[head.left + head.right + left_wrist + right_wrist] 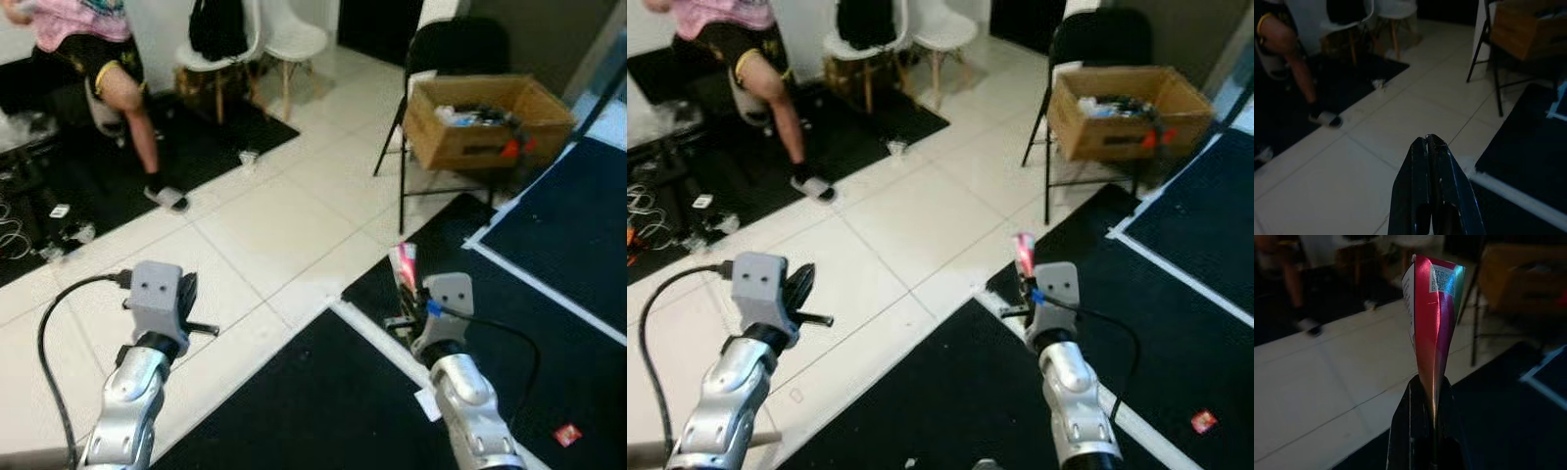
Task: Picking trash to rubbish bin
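A crumpled red wrapper point(1432, 318) is held pinched upright in the right gripper point(404, 294), its jaws clamped on the lower end while the rest stands above the tips. The cardboard box point(487, 119) serving as the bin is seen at about one o'clock, on a black chair point(443, 59). The pinch is best kept firm until the wrapper is carried over the box's open top. The left gripper point(1431, 161) is held forward, jaws together and empty.

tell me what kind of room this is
Probably a home living or work room: white tiled floor with black mats, white chairs, and a cardboard box on a black folding chair.
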{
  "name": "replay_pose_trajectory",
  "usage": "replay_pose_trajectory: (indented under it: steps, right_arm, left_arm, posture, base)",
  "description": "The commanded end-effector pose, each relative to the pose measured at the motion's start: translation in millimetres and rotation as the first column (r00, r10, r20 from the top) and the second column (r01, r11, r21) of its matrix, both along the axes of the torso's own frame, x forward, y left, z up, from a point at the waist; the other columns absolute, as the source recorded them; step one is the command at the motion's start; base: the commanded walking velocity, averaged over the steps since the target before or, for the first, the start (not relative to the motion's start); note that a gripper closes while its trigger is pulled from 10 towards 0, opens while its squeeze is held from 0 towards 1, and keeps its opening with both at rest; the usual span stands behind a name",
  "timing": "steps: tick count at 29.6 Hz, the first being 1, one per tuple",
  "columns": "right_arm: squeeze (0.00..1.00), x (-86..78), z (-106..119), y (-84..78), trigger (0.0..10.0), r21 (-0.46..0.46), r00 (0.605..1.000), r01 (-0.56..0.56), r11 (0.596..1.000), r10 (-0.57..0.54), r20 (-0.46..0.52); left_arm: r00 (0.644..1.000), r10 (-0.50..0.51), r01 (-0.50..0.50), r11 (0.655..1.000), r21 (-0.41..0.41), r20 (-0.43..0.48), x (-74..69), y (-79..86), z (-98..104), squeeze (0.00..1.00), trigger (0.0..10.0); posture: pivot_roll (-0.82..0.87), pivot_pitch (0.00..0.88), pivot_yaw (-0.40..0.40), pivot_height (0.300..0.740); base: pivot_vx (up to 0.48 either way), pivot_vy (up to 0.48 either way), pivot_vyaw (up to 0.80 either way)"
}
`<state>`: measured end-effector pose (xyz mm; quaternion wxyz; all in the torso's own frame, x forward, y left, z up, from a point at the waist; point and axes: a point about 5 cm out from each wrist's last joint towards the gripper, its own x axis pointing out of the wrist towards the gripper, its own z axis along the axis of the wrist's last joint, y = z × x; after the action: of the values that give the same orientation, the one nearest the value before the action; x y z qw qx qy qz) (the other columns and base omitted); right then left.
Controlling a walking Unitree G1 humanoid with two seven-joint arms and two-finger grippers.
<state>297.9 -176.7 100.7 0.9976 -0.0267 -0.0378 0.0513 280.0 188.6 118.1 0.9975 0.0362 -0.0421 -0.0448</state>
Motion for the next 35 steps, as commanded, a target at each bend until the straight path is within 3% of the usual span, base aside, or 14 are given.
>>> replay_pose_trajectory:
  steps: [1, 8, 11, 14, 18, 25, 29, 35]
  right_arm:
    - [0.00, -4.8, -9.2, 2.8, 10.0, 0.011, 0.999, -0.003, 1.000, 0.004, -0.032]
    - [0.00, -2.5, -7.9, 2.6, 10.0, 0.008, 1.000, -0.009, 1.000, 0.009, -0.028]
    - [0.00, 1.4, -5.6, 2.6, 10.0, 0.003, 0.999, -0.027, 1.000, 0.028, -0.030]
    - [0.00, 2.1, -5.1, 3.4, 10.0, -0.002, 0.999, -0.038, 0.999, 0.038, -0.030]
    - [0.00, 3.9, -3.3, 3.0, 10.0, -0.005, 0.999, -0.040, 0.999, 0.040, -0.027]
    - [0.00, 5.0, -3.5, -2.4, 10.0, 0.000, 0.999, -0.028, 1.000, 0.028, -0.031]
    - [0.00, 4.9, -3.7, -3.3, 10.0, 0.003, 0.999, -0.029, 1.000, 0.029, -0.035]
    - [0.00, 4.5, -4.4, -3.0, 10.0, 0.007, 0.999, -0.031, 0.999, 0.031, -0.040]
  left_arm:
    - [0.999, 0.020, -0.020, 1.000, 0.002, -0.028, -2.9, 4.4, -7.4, 0.00, 10.0]
    - [1.000, 0.009, -0.008, 1.000, 0.029, -0.016, 2.9, 5.1, -7.0, 0.00, 10.0]
    - [0.993, -0.110, 0.112, 0.991, 0.069, -0.038, 11.1, 3.6, -9.5, 0.00, 10.0]
    - [0.989, -0.140, 0.143, 0.988, 0.060, -0.050, 11.1, 3.9, -10.1, 0.00, 10.0]
    - [0.979, -0.196, 0.202, 0.973, 0.111, -0.061, 7.0, 6.6, -10.1, 0.00, 10.0]
    - [0.997, -0.062, 0.064, 0.996, 0.068, -0.034, 1.9, 9.0, -11.7, 0.00, 10.0]
    - [0.999, 0.025, -0.026, 0.999, -0.034, -0.045, -0.1, 5.8, -10.7, 0.00, 10.0]
    - [0.997, 0.005, -0.006, 1.000, -0.016, -0.076, -6.1, 1.6, -18.0, 0.00, 10.0]
  posture:
    - [0.05, 0.121, 0.052, 0.740]
    - [0.05, 0.126, 0.021, 0.740]
    - [0.05, 0.131, 0.007, 0.740]
    - [0.05, 0.129, 0.003, 0.740]
    - [0.04, 0.129, 0.002, 0.740]
    - [0.04, 0.134, -0.011, 0.740]
    - [0.04, 0.133, -0.021, 0.740]
    - [0.03, 0.140, -0.016, 0.740]
  base:
    - [0.000, 0.000, -0.60]
    - [0.000, 0.000, -0.60]
    - [0.000, 0.000, -0.60]
    - [0.000, 0.000, -0.60]
    - [0.000, 0.000, -0.60]
    - [0.000, 0.000, -0.60]
    - [0.000, 0.000, -0.60]
    - [0.000, 0.000, -0.60]
